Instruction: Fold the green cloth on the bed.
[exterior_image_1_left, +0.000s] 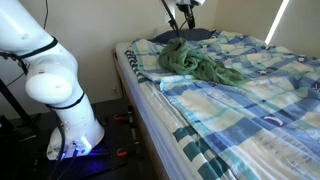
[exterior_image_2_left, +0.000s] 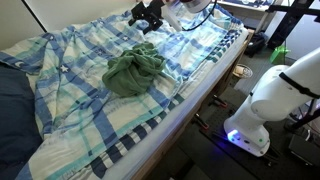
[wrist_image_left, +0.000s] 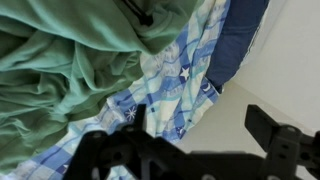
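— How do the edges lie?
— The rumpled olive-green cloth (exterior_image_2_left: 133, 72) sits heaped on the wide bed (exterior_image_1_left: 250, 120), with the blue, white and green checked cover (exterior_image_2_left: 90, 125) open all round it (well in from the side by the white robot base (exterior_image_2_left: 262, 112)).
— And the black gripper (wrist_image_left: 180, 140)?
— Jaws wide apart, empty, raised above the bed beside the cloth.
— Around it?
— A dark navy pillow (exterior_image_2_left: 14, 110) lies at one end, and a pale wall (exterior_image_1_left: 100, 25) stands behind.

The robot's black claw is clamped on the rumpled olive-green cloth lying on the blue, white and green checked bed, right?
Not clamped: the black claw hangs open above the rumpled olive-green cloth, apart from it, as an exterior view shows. The cloth does lie on the checked bed.
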